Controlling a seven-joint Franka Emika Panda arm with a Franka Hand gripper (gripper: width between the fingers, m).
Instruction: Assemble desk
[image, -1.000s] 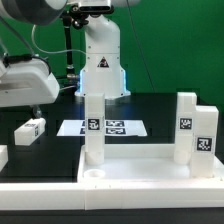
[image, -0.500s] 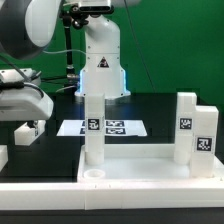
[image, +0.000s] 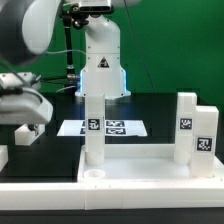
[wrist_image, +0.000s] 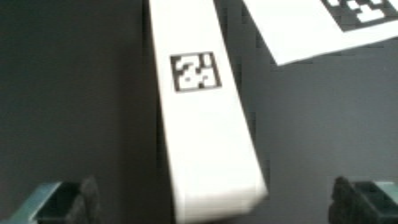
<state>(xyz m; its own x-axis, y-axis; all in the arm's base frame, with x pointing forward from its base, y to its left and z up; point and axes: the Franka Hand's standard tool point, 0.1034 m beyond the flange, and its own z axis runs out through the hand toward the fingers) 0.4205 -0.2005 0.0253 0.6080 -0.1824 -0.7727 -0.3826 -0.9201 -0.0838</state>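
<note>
Leg-fetching step: end effector (wrist_image: 210, 200), fingers spread wide and empty, straddles the loose white square plastic leg (wrist_image: 201, 110); next, descend and clamp it.

Robotics lab, bench setup. Evidence: white Franka arm base (image: 101, 55) bolted at rear of black table (image: 150, 105); green backdrop (image: 180, 40) behind, cables hanging near base. Marker board (image: 106, 127) w/ printed b/w tags lying flat on table; same type tags on white furniture parts. No household or shop fittings visible.
</note>
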